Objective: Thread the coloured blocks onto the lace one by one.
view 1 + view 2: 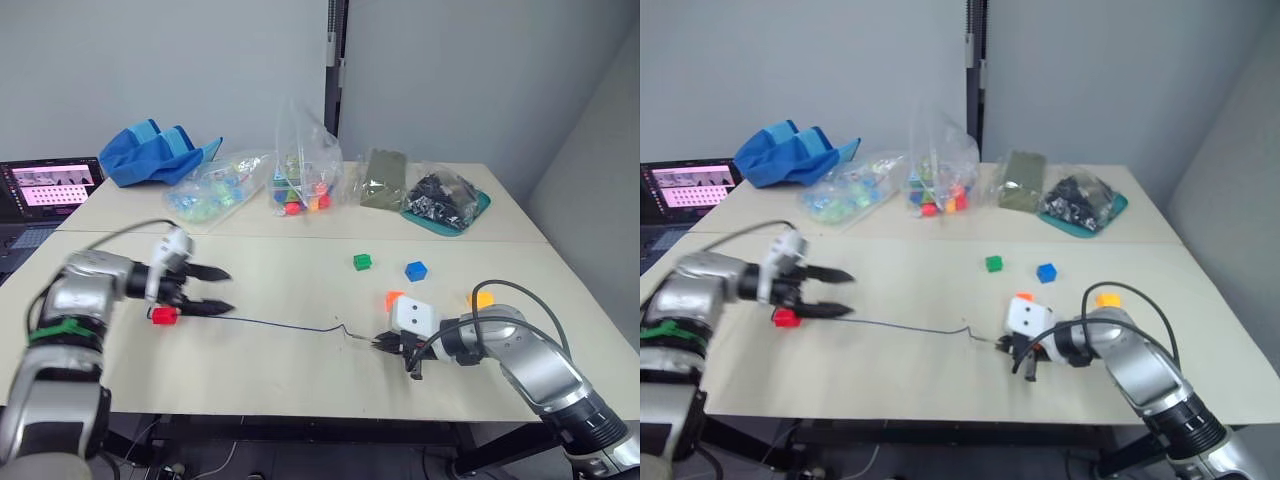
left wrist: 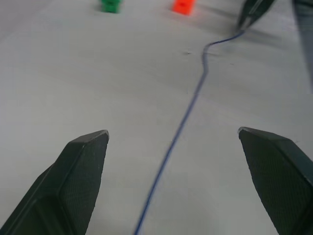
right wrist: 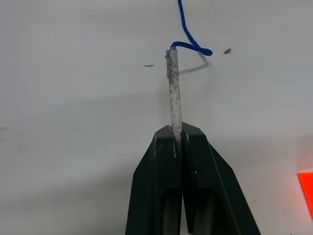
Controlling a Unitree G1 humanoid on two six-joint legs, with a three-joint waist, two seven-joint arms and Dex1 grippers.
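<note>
My right end effector (image 3: 178, 134) is clamped on the lace (image 1: 290, 325) at its stiff pale tip (image 3: 173, 88), low over the counter (image 1: 280, 380) near the front edge. My left end effector (image 1: 215, 290) hangs with its fingers apart, astride the lace's far end, with the red block (image 1: 164, 315) just beside it. Orange (image 1: 393, 299) sits just behind my right wrist; blue (image 1: 416, 270) and green (image 1: 362, 262) lie further back, yellow (image 1: 481, 299) out to the right. To thread well, I judge the tip should stick out straight and long from my grip, so a block's hole can slide over it. Open counter lies between my arms; the bags (image 1: 300, 180) at the back are close together.
</note>
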